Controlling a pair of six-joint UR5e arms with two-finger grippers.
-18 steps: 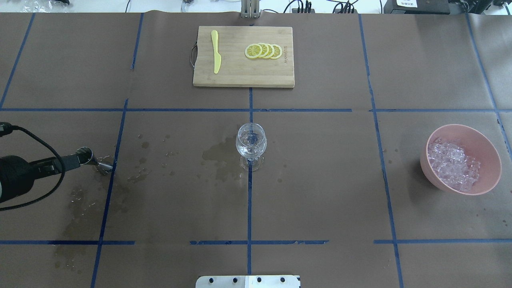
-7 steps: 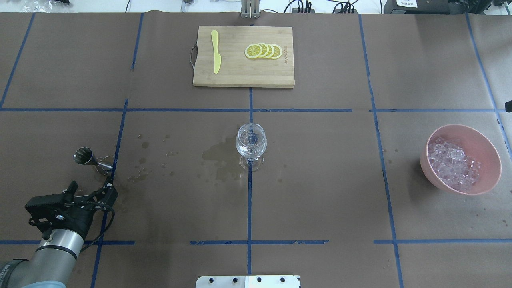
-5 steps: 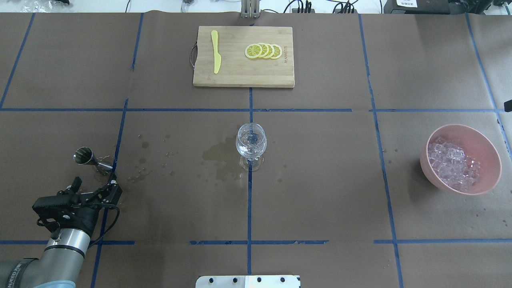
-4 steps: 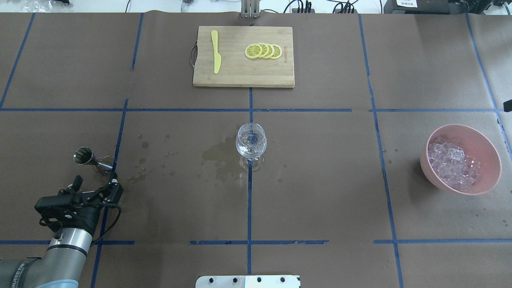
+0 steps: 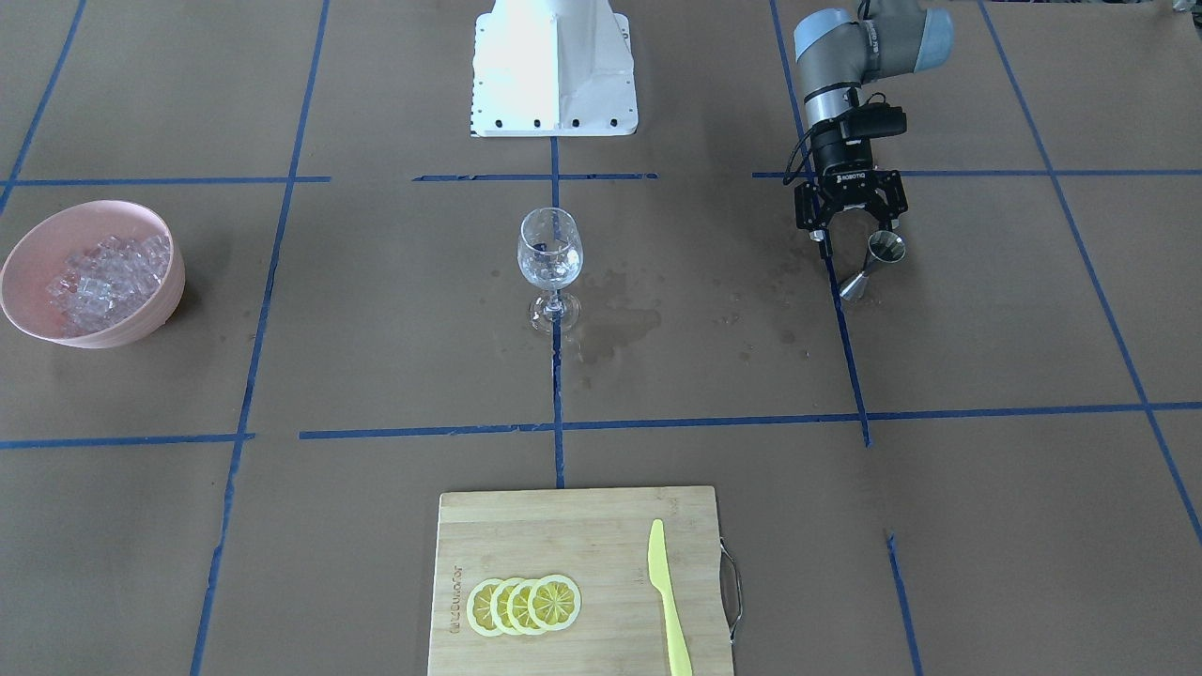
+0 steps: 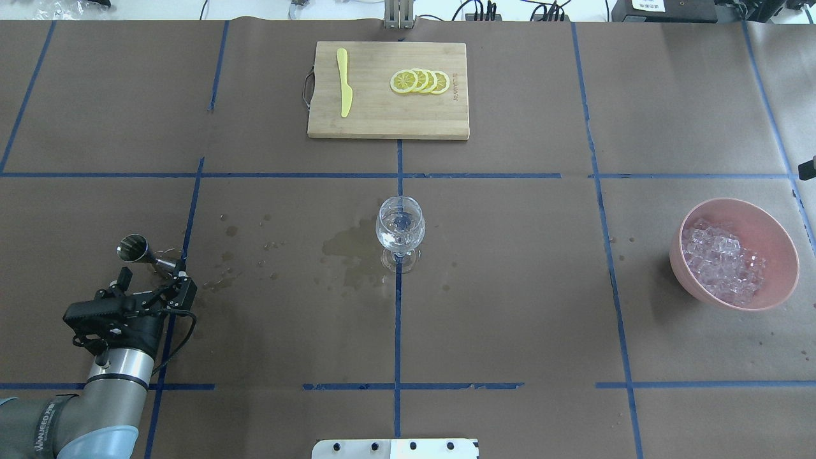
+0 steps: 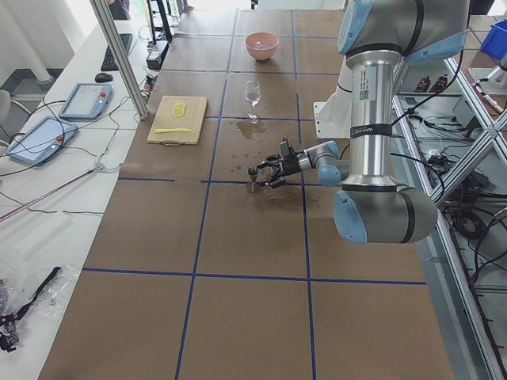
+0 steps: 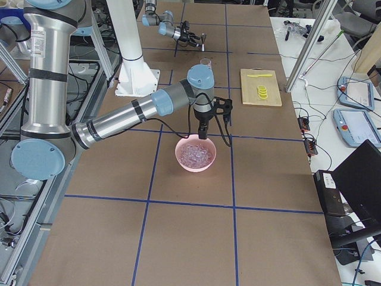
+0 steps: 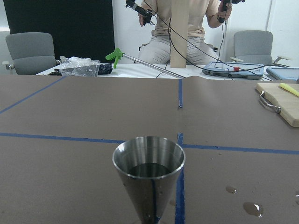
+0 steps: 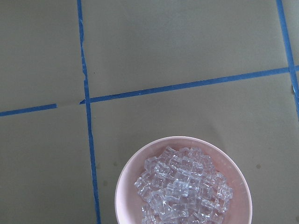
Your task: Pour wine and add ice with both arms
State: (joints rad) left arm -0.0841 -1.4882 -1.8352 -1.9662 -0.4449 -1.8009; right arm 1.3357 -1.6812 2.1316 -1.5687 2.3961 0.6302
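Right now the left end effector (image 6: 152, 278) sits low over the counter (image 6: 510, 306) with its jaws spread wide and nothing in them, just short of the little steel jigger (image 6: 141, 253), which stands upright beside a blue tape line. From its wrist camera the jigger's cup fills the middle of the picture, and a shallow pool of what I take to be the wine (image 9: 148, 171) lies in it. Whether the stemmed glass (image 6: 400, 229) at the centre holds any I cannot tell. To my eye the step is the grab. Doing it well means sliding in level so the fingers pass either side of the narrow waist without nudging it, then closing gently and lifting straight. The cup looks top-heavy, and the wet patches (image 6: 347, 252) toward the glass suggest how easily it slops. On the robot's right, the right end effector (image 8: 203, 134) hangs above the pink bowl (image 6: 781, 252) of ice (image 6: 720, 261), not touching the cubes; how far open it is I cannot tell. It should come straight down on one cube near the top of the heap.
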